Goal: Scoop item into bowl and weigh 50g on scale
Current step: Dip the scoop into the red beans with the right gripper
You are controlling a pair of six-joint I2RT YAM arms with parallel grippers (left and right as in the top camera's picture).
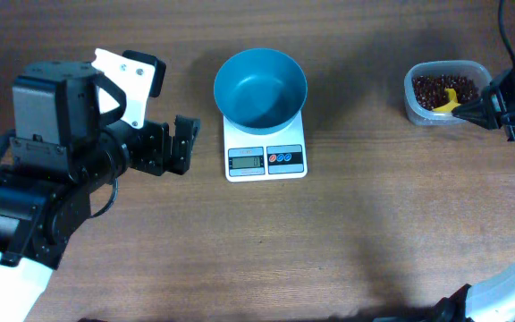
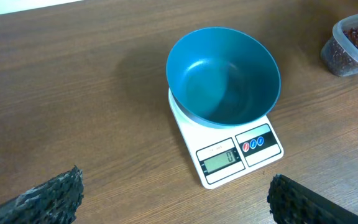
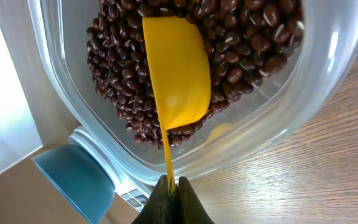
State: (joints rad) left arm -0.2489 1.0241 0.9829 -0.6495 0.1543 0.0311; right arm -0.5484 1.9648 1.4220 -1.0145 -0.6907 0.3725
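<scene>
The teal bowl [image 1: 260, 87] stands empty on the white scale [image 1: 265, 160] at the table's middle; both also show in the left wrist view, bowl [image 2: 224, 74] and scale [image 2: 238, 157]. The reddish-brown beans [image 1: 436, 88] fill a clear tub [image 1: 416, 105] at the far right. My right gripper [image 1: 479, 111] is shut on the handle of a yellow scoop [image 3: 176, 68], whose empty cup lies on the beans [image 3: 247, 37] inside the tub [image 3: 278, 118]. My left gripper [image 1: 186, 143] is open and empty, just left of the scale.
The left arm's body [image 1: 52, 179] fills the table's left side. The right arm's cable [image 1: 505, 36] hangs near the tub. Bare wooden tabletop lies in front of the scale.
</scene>
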